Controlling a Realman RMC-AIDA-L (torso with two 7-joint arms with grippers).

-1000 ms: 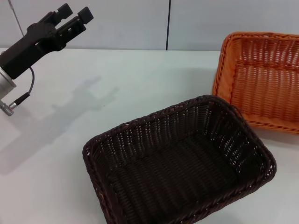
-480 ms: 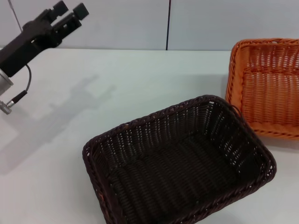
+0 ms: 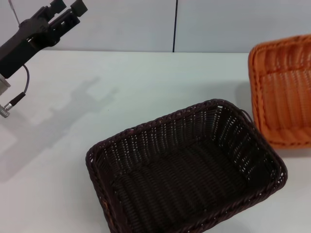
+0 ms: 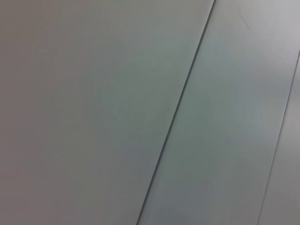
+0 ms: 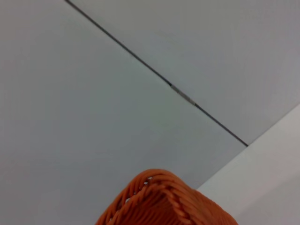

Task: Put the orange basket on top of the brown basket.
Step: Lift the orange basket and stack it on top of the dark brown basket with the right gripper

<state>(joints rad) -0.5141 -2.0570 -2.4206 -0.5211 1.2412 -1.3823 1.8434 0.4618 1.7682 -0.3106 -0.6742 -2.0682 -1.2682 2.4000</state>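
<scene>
The brown basket stands on the white table in the lower middle of the head view, open side up and empty. The orange basket is at the right edge of the head view, tilted, partly cut off by the frame and apart from the brown basket. One of its braided corners shows close up in the right wrist view. My right gripper shows in no view. My left gripper is raised at the far upper left, open and empty, far from both baskets.
The white table runs back to a grey panelled wall with a dark vertical seam. The left wrist view shows only that wall. A cable and plug hang from my left arm.
The orange basket has moved to the right and tilted up, so less of it shows. My left gripper has barely moved. The brown basket has not moved.
</scene>
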